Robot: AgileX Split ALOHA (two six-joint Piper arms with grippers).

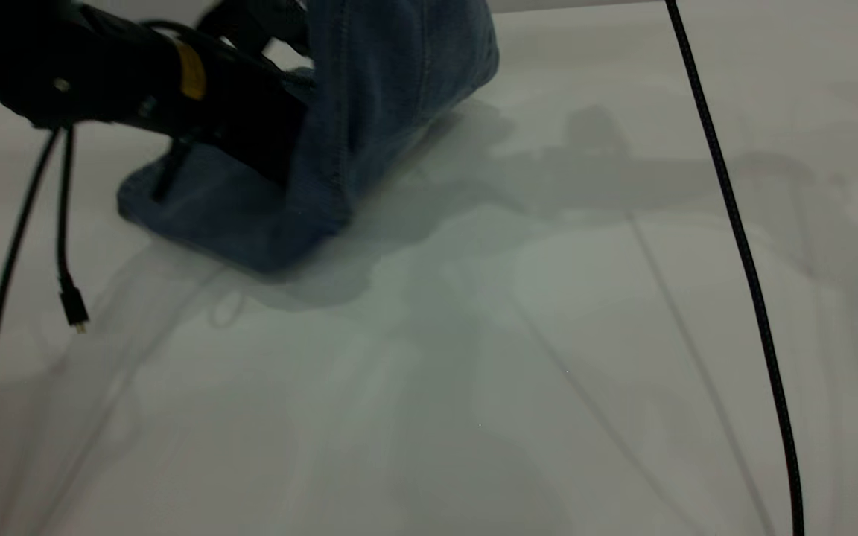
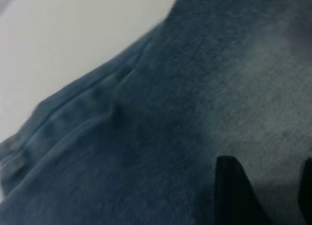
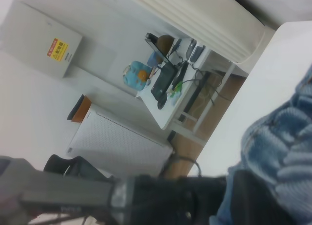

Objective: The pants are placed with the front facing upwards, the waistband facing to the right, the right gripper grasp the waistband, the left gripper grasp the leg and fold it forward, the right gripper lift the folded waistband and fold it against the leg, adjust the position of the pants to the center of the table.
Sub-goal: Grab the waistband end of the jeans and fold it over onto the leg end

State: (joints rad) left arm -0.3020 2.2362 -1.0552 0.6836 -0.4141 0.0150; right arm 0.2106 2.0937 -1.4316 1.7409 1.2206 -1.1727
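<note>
A: Denim, most of it off the table [image 1: 548, 335]. In the exterior view the pants [image 1: 369, 97] rise in a steep drape toward the top edge, with only a lower flap lying flat at the table's left side.

B: Who is holding it up?

A: The right gripper [image 3: 243, 196], I judge. Its wrist view shows the puckered waistband [image 3: 287, 142] right against the dark gripper body, and that camera looks out at a room with a cluttered desk [image 3: 168, 93], so the wrist is tipped high. The fingers themselves are clenched.

B: And the left gripper [image 2: 265, 191]?

A: Low over the flat flap, beside the drape. Its wrist view is filled with denim and a pale faded patch. Two dark fingers [image 2: 234, 186] stand apart with cloth showing between them, so it looks released, not gripping.

B: How should the fold be done well?

A: Carry the waistband across in a low arc and lay it onto the leg so the edges line up. Get the left gripper out from under first, or the cloth will land on it. Mind the loose cable [image 1: 64, 246] dangling at the left.

B: What does each view add?

A: Only the exterior shows the drape rising from the flap. Only the right wrist shows the gathers.
</note>
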